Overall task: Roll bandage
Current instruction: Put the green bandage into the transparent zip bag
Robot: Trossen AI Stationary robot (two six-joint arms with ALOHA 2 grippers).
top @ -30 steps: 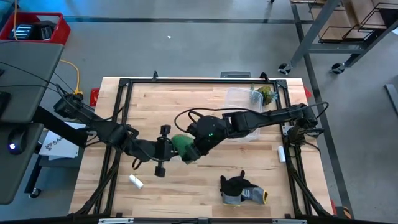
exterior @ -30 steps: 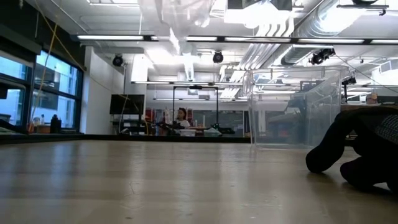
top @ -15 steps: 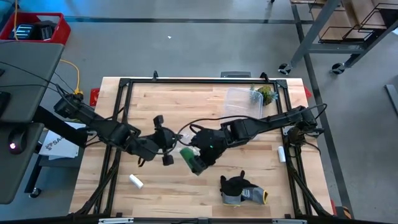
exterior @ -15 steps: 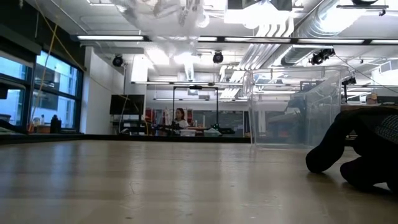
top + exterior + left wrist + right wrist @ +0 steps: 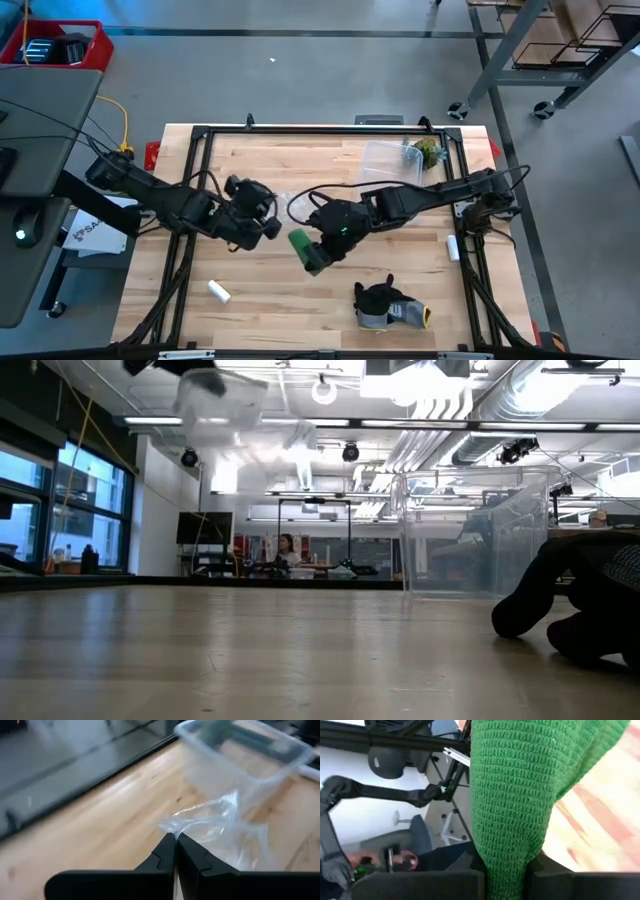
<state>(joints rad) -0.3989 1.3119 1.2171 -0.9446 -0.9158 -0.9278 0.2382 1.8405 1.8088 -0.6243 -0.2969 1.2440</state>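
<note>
The bandage is filling the right wrist view, running off the picture's upper edge and hiding most of the table behind it. The dark glove is being cut off at the low view's right edge. The clear plastic is showing blurred.

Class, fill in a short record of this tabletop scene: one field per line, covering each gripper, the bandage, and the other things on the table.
left gripper: shut on clear plastic wrap, left of table centre
right gripper: shut on bandage, near table centre
bandage: green, knitted, held off the table
clear box: far right part of table
glove: near edge
white cylinder: near left
</note>
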